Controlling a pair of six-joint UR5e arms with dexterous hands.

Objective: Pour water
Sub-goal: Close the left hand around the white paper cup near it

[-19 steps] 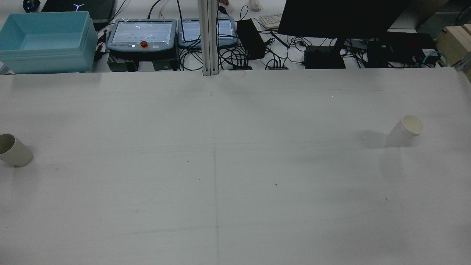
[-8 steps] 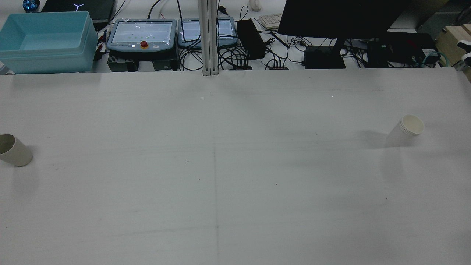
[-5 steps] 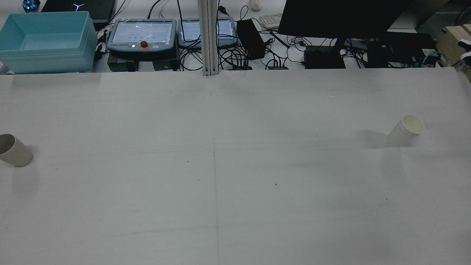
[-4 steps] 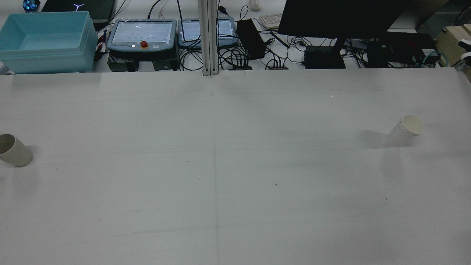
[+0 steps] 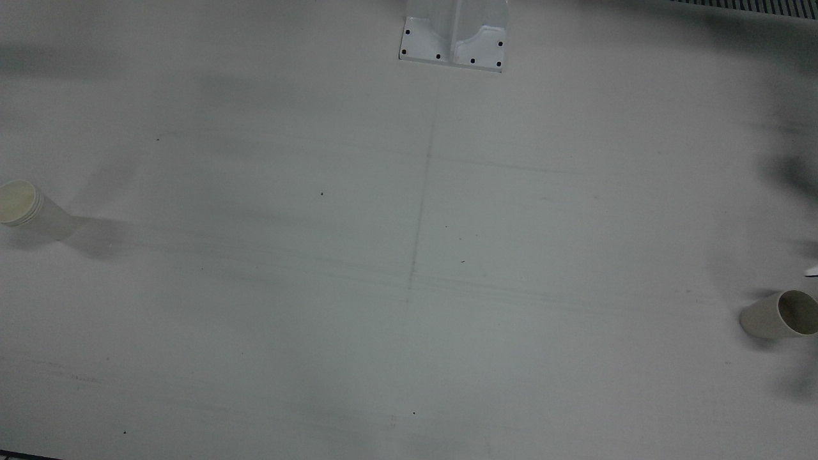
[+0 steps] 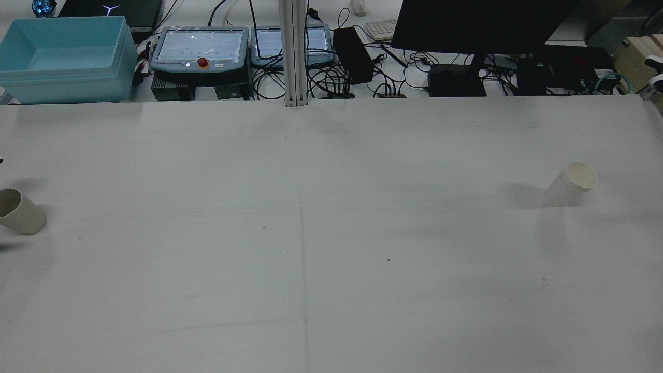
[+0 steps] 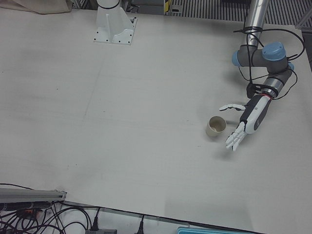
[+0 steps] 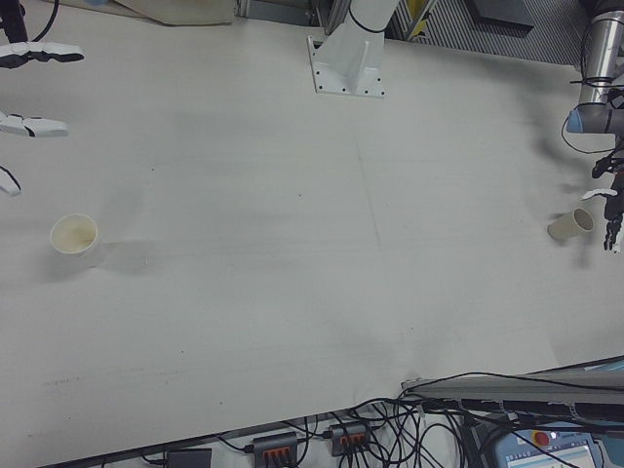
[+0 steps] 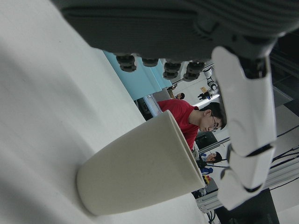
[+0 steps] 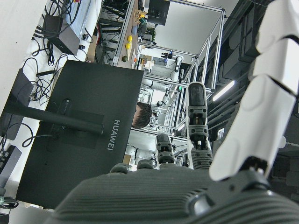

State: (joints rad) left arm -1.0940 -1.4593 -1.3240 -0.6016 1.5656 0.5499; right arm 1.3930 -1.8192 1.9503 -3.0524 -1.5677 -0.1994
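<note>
Cups are what I am here for, and my left hand (image 7: 245,122) hangs just beside one of them, fingers (image 7: 234,141) spread apart and holding nothing. That beige cup (image 7: 215,126) stands upright on the tabletop (image 7: 122,122), mouth up, a small gap between its wall and my palm. From the camera on that hand the cup (image 9: 140,170) fills the lower middle of the picture, with one pale finger (image 9: 245,130) reaching past its rim without touching it. The left arm (image 7: 263,63) comes down from above the far edge of the tabletop, its blue-capped joints bent over the cup. From the front camera this cup (image 5: 776,314) sits at the far right edge; from the rear camera it (image 6: 18,211) sits at the far left edge.

My right hand (image 8: 24,88) shows at the upper left corner of the right-front view, white fingers (image 8: 39,127) splayed wide and empty, well apart from the white cup (image 8: 74,235) that stands upright below it. The rear camera shows that white cup (image 6: 572,182) alone near the right side of the tabletop, with ridges under its rim.

Beyond the far edge are a pale blue bin (image 6: 62,57), a control tablet with a red button (image 6: 199,49), a dark monitor (image 6: 481,23) and tangled cables (image 6: 331,77).
</note>
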